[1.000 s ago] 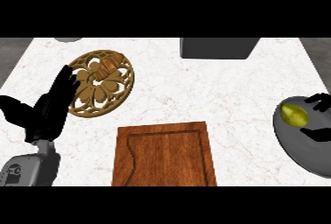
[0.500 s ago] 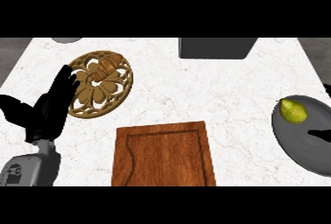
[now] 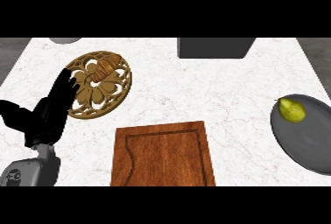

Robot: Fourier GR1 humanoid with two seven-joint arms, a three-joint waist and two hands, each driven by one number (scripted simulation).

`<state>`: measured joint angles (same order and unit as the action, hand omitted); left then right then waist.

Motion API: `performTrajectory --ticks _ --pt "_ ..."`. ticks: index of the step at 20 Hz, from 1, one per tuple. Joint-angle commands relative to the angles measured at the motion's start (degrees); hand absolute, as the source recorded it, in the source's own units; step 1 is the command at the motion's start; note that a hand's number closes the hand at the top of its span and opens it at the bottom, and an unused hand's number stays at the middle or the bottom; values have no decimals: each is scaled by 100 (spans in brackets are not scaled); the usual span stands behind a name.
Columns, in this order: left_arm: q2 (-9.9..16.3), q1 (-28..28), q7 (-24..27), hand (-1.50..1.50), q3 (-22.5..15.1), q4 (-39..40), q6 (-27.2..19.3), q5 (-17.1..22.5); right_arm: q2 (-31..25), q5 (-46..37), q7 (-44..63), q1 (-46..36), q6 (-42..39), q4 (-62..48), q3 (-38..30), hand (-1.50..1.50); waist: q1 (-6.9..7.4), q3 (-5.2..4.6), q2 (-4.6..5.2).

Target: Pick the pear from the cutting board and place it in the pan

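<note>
Left hand (image 3: 47, 118) open, empty; carved trivet (image 3: 98, 84) beside fingertips, cutting board (image 3: 163, 154) to its right; pear (image 3: 293, 110) in pan (image 3: 310, 140) far right

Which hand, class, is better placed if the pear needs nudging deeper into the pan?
Probably the right. The pear lies in the pan at the counter's right edge, that hand's side, though it is out of view. The left hand rests open at the far left, beside the wooden trivet.
</note>
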<state>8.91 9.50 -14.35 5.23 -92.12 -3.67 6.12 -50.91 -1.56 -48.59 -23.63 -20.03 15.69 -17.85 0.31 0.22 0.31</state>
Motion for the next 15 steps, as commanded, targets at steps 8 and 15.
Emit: performTrajectory --ticks 8,15 --pt "104 -209 6 0 169 -57 104 138 -705 491 -1166 1177 -2129 -16 -291 -150 -117 25 -27" --pt "-55 -148 163 0 10 28 -6 -37 -693 556 -1230 1479 -1911 192 -257 -150 -75 28 -11"
